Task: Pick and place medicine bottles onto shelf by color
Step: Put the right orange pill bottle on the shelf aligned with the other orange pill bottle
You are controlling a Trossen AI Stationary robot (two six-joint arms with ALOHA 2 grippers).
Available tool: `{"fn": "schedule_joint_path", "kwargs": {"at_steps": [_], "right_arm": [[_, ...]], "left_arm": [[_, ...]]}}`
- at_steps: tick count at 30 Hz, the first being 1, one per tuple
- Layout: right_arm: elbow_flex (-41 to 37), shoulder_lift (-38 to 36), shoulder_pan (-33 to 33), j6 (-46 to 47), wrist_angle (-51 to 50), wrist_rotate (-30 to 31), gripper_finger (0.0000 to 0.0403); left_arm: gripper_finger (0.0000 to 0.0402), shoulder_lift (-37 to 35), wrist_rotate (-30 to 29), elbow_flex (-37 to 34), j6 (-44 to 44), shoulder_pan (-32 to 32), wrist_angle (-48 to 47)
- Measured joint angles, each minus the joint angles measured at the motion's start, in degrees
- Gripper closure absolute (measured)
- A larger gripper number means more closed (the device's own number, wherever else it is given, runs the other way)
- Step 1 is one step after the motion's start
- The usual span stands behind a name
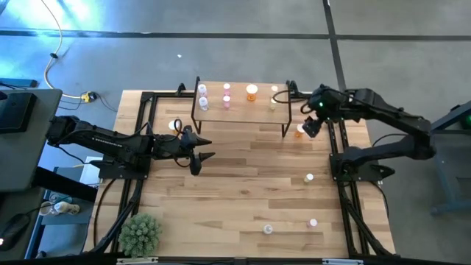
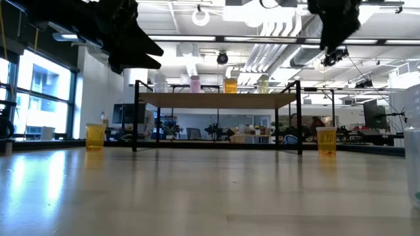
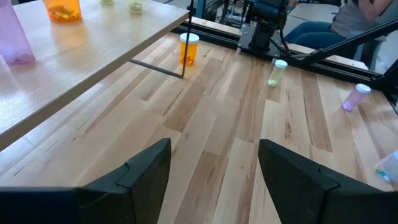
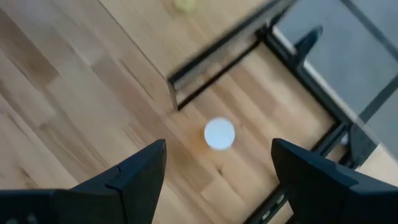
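The shelf [image 1: 243, 110] stands at the table's far side and carries whitish [image 1: 202, 90], pink [image 1: 226, 88], orange [image 1: 252, 92] and yellowish [image 1: 274, 90] bottles. An orange bottle [image 1: 300, 130] stands upright on the table by the shelf's right leg. My right gripper [image 1: 310, 126] is open above it, pointing down. The bottle's white cap [image 4: 219, 134] shows below, between the fingers, and they do not touch it. My left gripper [image 1: 206, 151] is open and empty above the table's left middle. It also shows in the left wrist view [image 3: 214, 149].
Loose bottles stand on the table: one by the shelf's left leg [image 1: 174, 125], a yellowish one [image 1: 309, 177], a pink one [image 1: 313, 221] and a whitish one [image 1: 268, 229]. A green spiky plant ball [image 1: 140, 234] sits at the near left corner. Black frame rails [image 1: 342, 184] run along both sides.
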Motion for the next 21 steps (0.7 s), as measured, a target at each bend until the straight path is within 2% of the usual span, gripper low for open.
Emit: {"fn": "schedule_joint_path", "kwargs": {"at_steps": [10,21], "right_arm": [[-20.1,-10.4,0.0,4.8,8.1,-1.7,0.0121],[-32.9,-13.0,0.0,11.6,12.2,-3.1,0.0121]], "left_arm": [[0.017,0.0,0.0,0.0,-0.2,0.0,0.0],[0.017,0.0,0.0,0.0,-0.2,0.0,0.0]]}}
